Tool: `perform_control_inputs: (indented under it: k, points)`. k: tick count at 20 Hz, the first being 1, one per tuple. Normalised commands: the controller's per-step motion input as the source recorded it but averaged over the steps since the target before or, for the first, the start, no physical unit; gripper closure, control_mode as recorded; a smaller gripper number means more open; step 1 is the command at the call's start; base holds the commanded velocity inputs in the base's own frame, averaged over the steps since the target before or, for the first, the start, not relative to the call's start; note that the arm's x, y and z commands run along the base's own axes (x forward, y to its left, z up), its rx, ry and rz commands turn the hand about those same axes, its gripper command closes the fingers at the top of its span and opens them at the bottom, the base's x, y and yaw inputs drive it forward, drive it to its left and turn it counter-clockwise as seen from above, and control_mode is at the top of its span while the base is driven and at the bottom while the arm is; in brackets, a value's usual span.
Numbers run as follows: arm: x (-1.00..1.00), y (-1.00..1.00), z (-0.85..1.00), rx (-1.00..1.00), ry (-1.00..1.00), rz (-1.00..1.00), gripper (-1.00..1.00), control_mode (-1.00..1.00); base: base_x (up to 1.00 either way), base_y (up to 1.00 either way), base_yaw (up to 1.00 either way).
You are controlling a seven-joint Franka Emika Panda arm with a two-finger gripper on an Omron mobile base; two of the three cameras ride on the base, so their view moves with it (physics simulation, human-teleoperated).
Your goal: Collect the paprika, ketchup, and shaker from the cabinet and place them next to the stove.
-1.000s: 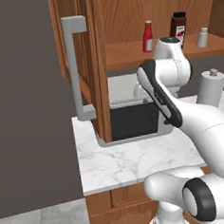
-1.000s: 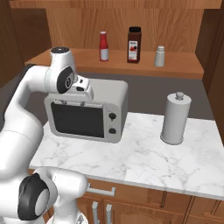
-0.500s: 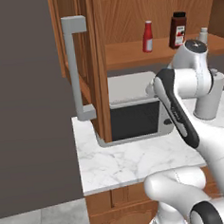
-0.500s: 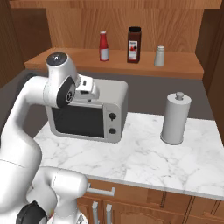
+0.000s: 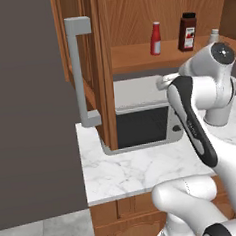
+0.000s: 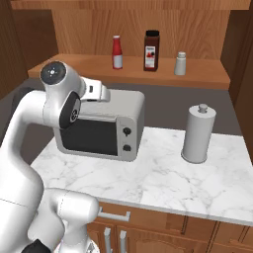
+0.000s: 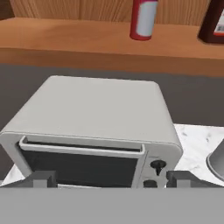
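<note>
Ketchup (image 7: 143,18) apparently well beyond open end effector (image 7: 111,178).

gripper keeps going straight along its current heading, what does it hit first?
Most likely the grey microwave: the open gripper looks down onto its top and front edge. The ketchup sits higher, off that line. Depth is uncertain.

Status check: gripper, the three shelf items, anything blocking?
Gripper open, empty, above the microwave. Ketchup, paprika and shaker upright on cabinet shelf, untouched. Cabinet door open; path to shelf looks clear.
</note>
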Motion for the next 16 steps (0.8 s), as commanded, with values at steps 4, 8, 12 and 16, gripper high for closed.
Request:
perform_control_inputs:
  k: [4, 8, 12, 16]
  points:
    - [0.0, -0.01, 0.84, 0.05, -0.03, 0.0, -1.0, -1.0, 0.0, 0.0, 0.0]
    - [0.0, 0.0, 0.82, 0.02, -0.06, -0.02, -1.0, -1.0, 0.0, 0.0, 0.0]
    - [0.0, 0.0, 0.54, 0.01, -0.19, -0.04, -1.0, -1.0, 0.0, 0.0, 0.0]
    - [0.0, 0.0, 0.19, 0.02, -0.31, -0.06, -1.0, -1.0, 0.0, 0.0, 0.0]
